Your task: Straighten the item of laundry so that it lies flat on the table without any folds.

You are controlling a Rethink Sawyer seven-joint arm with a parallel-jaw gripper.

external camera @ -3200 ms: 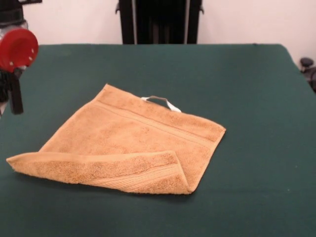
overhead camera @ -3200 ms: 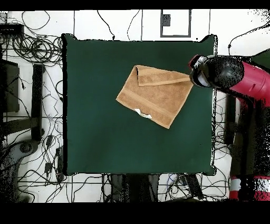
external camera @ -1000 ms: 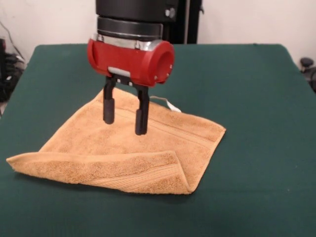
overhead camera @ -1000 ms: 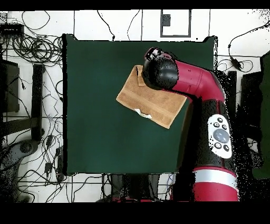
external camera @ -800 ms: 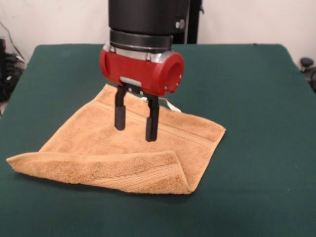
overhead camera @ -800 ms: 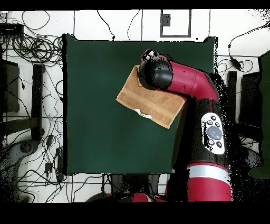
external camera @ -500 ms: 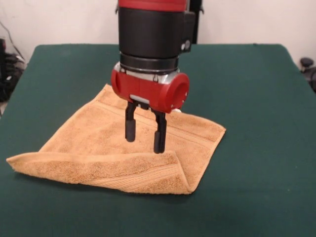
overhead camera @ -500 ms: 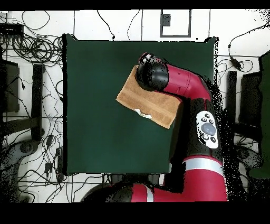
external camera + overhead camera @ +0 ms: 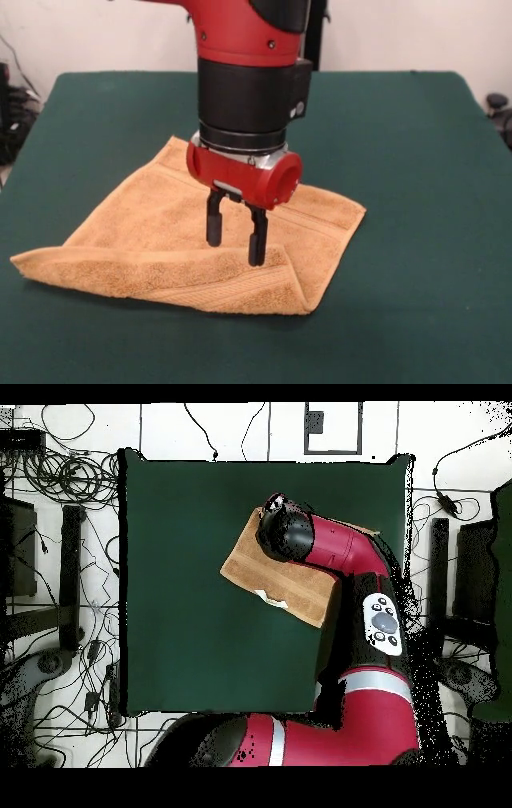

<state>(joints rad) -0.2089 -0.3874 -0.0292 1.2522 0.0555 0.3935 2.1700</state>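
On green table [image 9: 416,120], folded orange towel [image 9: 144,232], end effector [image 9: 235,240] parted above fold, empty, no legible writing

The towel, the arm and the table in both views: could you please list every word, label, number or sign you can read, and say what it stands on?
No readable text in either view.
The towel shows only woven border bands, no writing; its tag is hidden behind the gripper.
The arm's grey button panel has round buttons, but any marks on them are too small to read.
The table is plain green, with no label or sign.
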